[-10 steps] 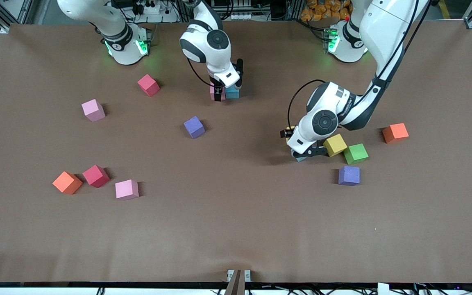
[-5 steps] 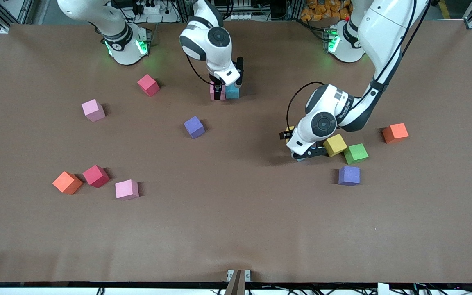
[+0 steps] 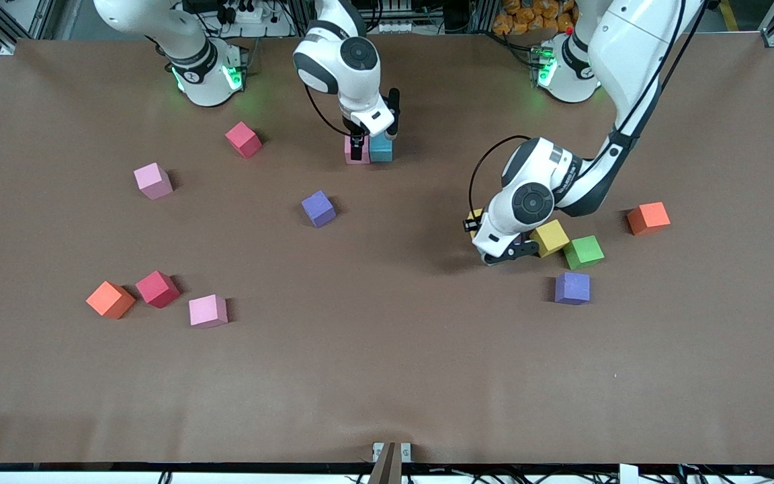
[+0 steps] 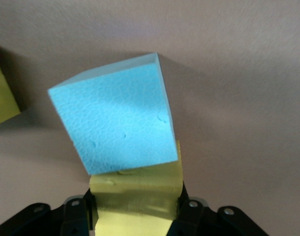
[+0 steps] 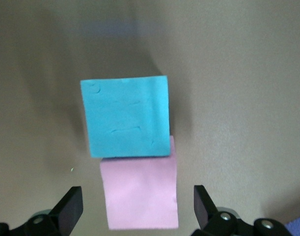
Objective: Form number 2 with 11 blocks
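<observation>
A pink block [image 3: 357,153] and a light blue block [image 3: 381,149] sit side by side and touching, far from the front camera, at mid table. My right gripper [image 3: 364,142] hangs just over the pink block [image 5: 139,194], open, with a finger [image 5: 70,209] on each side and clear of it. The light blue block [image 5: 126,115] lies just past the fingertips. My left gripper [image 3: 496,252] is low at the table, closing on a yellow block [image 4: 135,196]. That yellow block touches a tilted light blue block [image 4: 115,118].
Loose blocks lie about: red [image 3: 244,139], pink [image 3: 153,180], purple [image 3: 318,208], orange [image 3: 110,299], red [image 3: 157,288] and pink [image 3: 207,310] toward the right arm's end. Yellow [image 3: 549,238], green [image 3: 583,252], purple [image 3: 572,288] and orange [image 3: 648,218] lie beside the left gripper.
My right gripper has risen a little off the pink and light blue pair. My left gripper has shifted slightly and now covers the light blue block beneath it.
</observation>
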Action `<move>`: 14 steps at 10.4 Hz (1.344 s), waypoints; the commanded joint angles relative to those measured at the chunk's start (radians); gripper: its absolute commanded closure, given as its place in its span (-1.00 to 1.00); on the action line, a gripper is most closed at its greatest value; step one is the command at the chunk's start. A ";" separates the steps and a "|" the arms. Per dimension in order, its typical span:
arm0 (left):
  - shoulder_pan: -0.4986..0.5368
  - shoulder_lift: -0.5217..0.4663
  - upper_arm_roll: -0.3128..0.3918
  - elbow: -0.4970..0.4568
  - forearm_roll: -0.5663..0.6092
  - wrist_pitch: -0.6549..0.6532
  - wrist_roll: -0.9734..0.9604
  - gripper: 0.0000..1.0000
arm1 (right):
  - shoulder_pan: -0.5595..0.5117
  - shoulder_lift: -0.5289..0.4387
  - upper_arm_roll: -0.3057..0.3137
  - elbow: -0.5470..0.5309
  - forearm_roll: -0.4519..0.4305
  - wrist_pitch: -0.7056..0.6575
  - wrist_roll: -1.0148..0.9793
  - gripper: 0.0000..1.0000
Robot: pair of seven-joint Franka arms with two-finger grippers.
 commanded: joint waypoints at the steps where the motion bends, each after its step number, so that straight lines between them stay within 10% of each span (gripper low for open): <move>1: 0.001 -0.117 -0.009 -0.014 -0.043 -0.076 -0.095 0.81 | 0.002 -0.064 -0.003 0.034 0.009 -0.122 0.014 -1.00; 14: 0.000 -0.169 -0.177 -0.027 -0.126 -0.074 -0.911 0.80 | -0.688 0.059 -0.016 0.393 0.007 -0.196 0.010 -1.00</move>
